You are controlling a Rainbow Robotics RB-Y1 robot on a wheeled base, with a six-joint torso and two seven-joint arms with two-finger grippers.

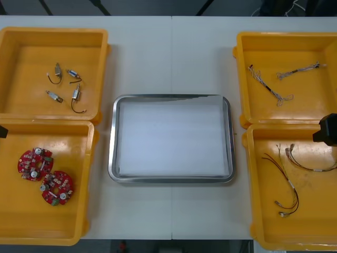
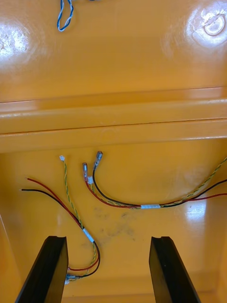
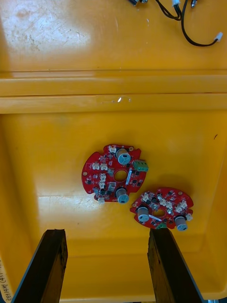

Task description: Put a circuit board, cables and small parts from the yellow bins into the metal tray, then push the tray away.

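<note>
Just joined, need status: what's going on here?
Nothing is picked yet. The left gripper hangs open over the two circuit boards in the near left yellow bin; the right gripper hangs open over the red and yellow cables in the near right bin. The metal tray between the bins has nothing in it yet.

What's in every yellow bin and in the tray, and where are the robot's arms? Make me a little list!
tray: middle of table, white inside, nothing in it
left far bin: four small metal parts
left near bin: two red circuit boards
right far bin: two twisted cables
right near bin: red, black and yellow cables
left end effector: open, above the circuit boards
right end effector: open, above the right near bin's cables
</note>
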